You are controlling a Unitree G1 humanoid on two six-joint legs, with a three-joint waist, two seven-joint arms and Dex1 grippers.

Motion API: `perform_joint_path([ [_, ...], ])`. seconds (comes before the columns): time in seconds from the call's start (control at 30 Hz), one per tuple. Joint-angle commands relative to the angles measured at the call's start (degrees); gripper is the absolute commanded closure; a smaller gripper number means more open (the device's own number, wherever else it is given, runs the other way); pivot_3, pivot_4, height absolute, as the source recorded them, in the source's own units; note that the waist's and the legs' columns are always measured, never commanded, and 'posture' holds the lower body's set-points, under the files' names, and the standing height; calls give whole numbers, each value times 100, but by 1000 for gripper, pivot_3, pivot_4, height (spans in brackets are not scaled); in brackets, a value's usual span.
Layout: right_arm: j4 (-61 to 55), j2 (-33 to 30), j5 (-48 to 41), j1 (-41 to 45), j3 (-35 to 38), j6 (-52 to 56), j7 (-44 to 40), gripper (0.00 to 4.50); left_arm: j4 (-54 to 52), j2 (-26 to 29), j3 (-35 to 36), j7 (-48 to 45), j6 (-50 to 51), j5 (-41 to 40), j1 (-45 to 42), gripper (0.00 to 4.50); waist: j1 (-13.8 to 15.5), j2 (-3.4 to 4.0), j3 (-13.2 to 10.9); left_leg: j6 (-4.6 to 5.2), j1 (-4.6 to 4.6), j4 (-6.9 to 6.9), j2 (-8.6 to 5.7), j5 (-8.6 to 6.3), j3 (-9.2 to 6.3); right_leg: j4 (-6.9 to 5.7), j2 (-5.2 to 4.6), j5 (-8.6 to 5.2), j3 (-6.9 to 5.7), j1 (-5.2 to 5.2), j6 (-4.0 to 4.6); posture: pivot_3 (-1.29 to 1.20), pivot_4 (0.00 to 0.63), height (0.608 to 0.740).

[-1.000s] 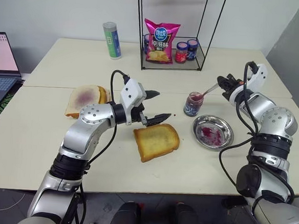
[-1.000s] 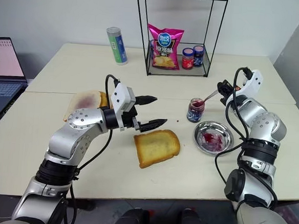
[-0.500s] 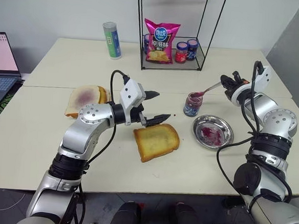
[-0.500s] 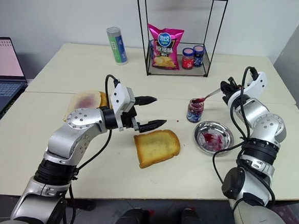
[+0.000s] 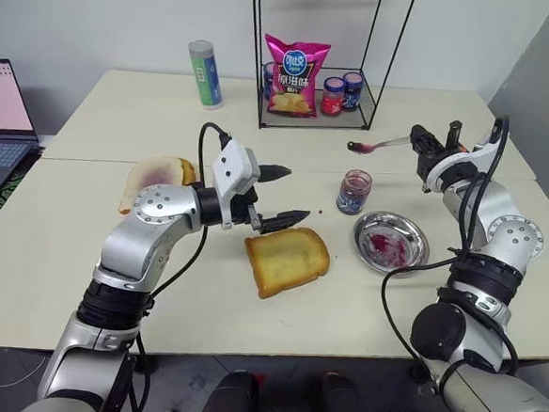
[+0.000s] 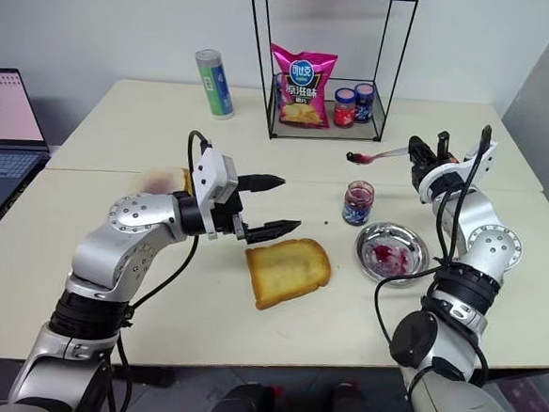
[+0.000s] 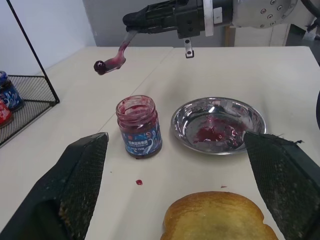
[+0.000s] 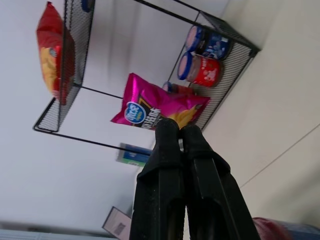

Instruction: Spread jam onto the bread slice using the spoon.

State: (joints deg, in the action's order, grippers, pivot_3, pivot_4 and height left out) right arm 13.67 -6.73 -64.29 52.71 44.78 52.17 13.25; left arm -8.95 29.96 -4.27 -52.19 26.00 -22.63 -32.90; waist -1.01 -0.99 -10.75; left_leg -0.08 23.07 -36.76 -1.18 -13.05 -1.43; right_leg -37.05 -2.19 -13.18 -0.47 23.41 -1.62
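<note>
Head views: the right gripper (image 5: 417, 138) has its fingers closed on the handle of the spoon (image 5: 377, 143). The spoon lies about level, its long axis running out from the fingertips toward the robot's left, and its jam-smeared bowl hangs in the air above and just behind the small jam jar (image 5: 354, 191). The steel dish (image 5: 391, 241), smeared red, sits on the bench (image 5: 84, 240) below those fingers. The left gripper (image 5: 283, 195) hovers with its fingers spread wide and empty, pointing toward the jar; the bread slice (image 5: 287, 260) lies on the bench just below and past its lower fingertip. Behind stand a wire rack (image 5: 324, 59) with a pink chip bag (image 5: 294, 75), and a green can (image 5: 206, 73).

Left wrist view: between the spread fingers (image 7: 75, 190) stand the jar, dish and bread; the spoon's bowl carries a blob of jam (image 7: 100, 66).

Right wrist view: closed fingers (image 8: 172, 175) point toward the rack.
</note>
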Motion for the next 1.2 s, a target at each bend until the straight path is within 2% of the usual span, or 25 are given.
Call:
perform_joint_path([
  [0.03,-627,133,-648,40,-288,210,186,4438,-569,194,347,11,293,-361,13,0,-22,1,-1,0,0,0,0,0,-1,0,0,0,0,0,0,0,150,740],
  [0.2,-1142,327,-1122,-104,-760,458,536,4438,-1185,594,653,43,818,-755,414,0,-95,3,-2,0,1,9,3,0,-1,1,-1,-1,3,6,1,0,150,740],
  [0.43,-1631,356,-1475,-461,-1356,479,871,4438,-1723,849,1080,340,1417,-1235,740,0,-83,3,-2,0,0,11,5,0,-4,1,0,-5,3,7,-1,0,150,740],
  [0.5,-2168,243,-1301,-854,-2110,913,536,4438,-2294,1032,1607,515,1661,-1352,1753,0,-87,4,-2,0,1,9,4,0,-2,3,0,-12,3,7,-13,0,150,740],
  [0.6,-2410,297,-1236,-1162,-2614,993,404,4438,-2811,1031,2008,795,1877,-1585,2605,0,-184,5,1,10,-17,31,10,-6,24,7,-19,-7,40,7,1,0,150,740],
  [0.7,-2554,250,-1066,-1390,-2972,977,183,4438,-3124,989,2116,1000,1905,-1668,3102,0,-120,2,-1,9,9,31,24,-6,2,3,-7,-10,28,34,7,0,150,740],
  [0.87,-2793,12,-518,-1712,-3673,925,-383,4438,-3365,1116,2086,1046,1743,-1506,3752,0,-64,1,0,8,-5,30,31,-5,0,11,-2,-25,20,16,-6,0,150,740],
  [0.93,-2901,-168,-177,-1806,-4003,857,-713,4438,-3406,1122,2086,1066,1691,-1517,3879,0,-58,1,0,8,-6,26,31,-5,2,12,-2,-43,20,14,28,0,150,740],
  [1.2,-3190,-934,1319,-2179,-4992,248,-1822,4438,-3371,1158,2053,1094,1615,-1557,3969,0,-57,0,0,7,-4,24,35,-6,-1,10,-2,-42,8,15,28,0,150,740],
])
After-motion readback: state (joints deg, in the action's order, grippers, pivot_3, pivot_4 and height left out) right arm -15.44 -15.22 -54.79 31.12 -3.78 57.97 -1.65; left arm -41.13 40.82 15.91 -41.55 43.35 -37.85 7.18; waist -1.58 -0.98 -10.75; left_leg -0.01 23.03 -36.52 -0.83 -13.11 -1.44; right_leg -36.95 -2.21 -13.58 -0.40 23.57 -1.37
